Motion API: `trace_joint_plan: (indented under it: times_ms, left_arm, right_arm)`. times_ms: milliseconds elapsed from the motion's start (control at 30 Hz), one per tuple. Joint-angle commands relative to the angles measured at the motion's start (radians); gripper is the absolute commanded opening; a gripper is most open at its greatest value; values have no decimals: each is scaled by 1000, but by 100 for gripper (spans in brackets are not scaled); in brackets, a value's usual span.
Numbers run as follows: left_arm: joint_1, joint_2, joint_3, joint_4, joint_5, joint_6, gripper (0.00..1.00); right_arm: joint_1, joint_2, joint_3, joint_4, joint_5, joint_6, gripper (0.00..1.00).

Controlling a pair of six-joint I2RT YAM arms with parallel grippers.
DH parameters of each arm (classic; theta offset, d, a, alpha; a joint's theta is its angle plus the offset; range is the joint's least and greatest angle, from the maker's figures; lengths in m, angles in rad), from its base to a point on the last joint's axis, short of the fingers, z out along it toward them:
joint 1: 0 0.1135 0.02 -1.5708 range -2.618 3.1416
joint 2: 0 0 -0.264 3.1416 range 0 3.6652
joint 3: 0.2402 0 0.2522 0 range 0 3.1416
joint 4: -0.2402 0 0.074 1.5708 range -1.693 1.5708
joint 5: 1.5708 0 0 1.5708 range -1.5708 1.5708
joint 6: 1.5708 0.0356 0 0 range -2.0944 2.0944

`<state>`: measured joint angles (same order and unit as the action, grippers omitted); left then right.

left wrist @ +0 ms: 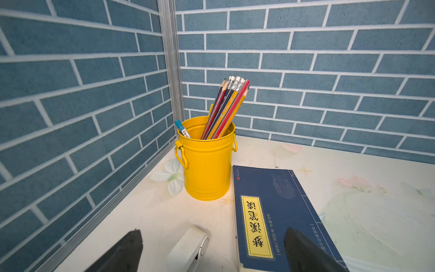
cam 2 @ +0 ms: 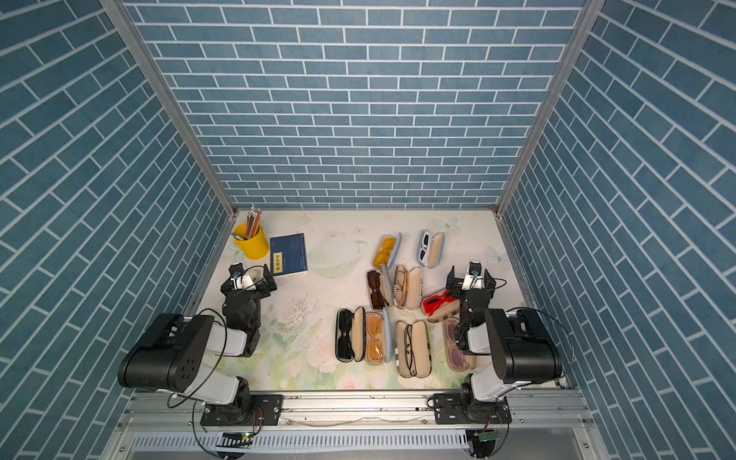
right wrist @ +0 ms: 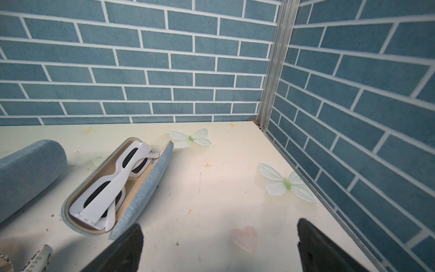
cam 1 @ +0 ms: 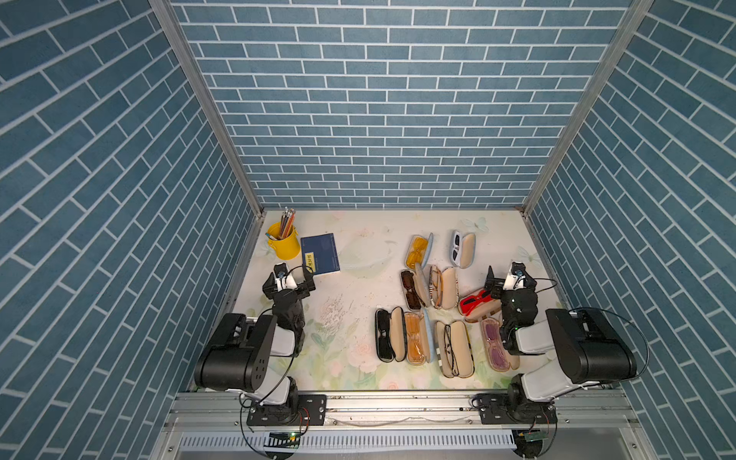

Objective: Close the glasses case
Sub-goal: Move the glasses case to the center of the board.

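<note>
Top views both show the floral worktop (cam 1: 358, 286) boxed in by blue brick-pattern walls (cam 1: 378, 99). The left arm (cam 1: 247, 350) is mounted at the front left corner and the right arm (cam 1: 573, 350) at the front right corner. Nine glasses cases (cam 1: 454, 348) lie on the right half, spread from near the front edge toward the far edge. All have their lids swung open and spectacles inside. Among them, the red case (cam 1: 478, 304) sits just beside the right arm's wrist, and the white-sunglasses case (cam 1: 462, 249) lies nearest the far edge. A blue book (cam 1: 320, 255) and a yellow bucket (cam 1: 283, 243) of pencils (cam 1: 287, 219) stand by the far left corner.

The left pincer (left wrist: 211, 253) is spread wide and grasps nothing. It is poised over a small white object with one finger (left wrist: 303, 249) above the book's near corner. The right pincer (right wrist: 219, 249) is likewise spread wide and empty. Its fingers touch no case.

The left wrist view shows the book's yellow title label (left wrist: 256, 228) and the bucket's side handles; no case appears in it. The right wrist view shows the white-sunglasses case, a neighbouring case's denim-blue shell (right wrist: 28, 174), the tip of a patterned case and printed butterflies (right wrist: 286, 183). The remaining cases appear in the top views alone.
</note>
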<state>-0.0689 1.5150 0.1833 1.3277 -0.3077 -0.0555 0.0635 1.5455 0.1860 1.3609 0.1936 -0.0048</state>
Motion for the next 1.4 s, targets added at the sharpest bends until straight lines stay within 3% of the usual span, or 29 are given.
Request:
trace_joint_plan:
  times_ms: [0,667,767,833,967,1033,1167,1367]
  left_arm:
    - [-3,7,13,-5,10,7,100]
    - [-3,6,13,-4,11,8,100]
    - [-34,-132,87,-239,-46,25,100]
    - [-69,-258,101,-331,-141,-2,100]
    - [-90,-470,241,-735,-95,-228,100]
    - [-106,-510,322,-913,-52,-344,100]
    - [-180,-515,429,-1120,99,-484,100]
    - [-365,-438,480,-1343,190,-583,100]
  right_arm:
    - [1,-11,0,-1,-7,8,99]
    - [2,-13,-2,1,7,7,99]
    - [10,-70,-29,7,36,9,99]
    - [53,-167,-22,-64,160,-4,99]
    - [64,-458,-29,-242,245,10,99]
    - [65,-581,21,-473,282,84,99]
    - [74,-783,106,-776,194,234,99]
    - [106,-933,246,-1107,-43,347,99]
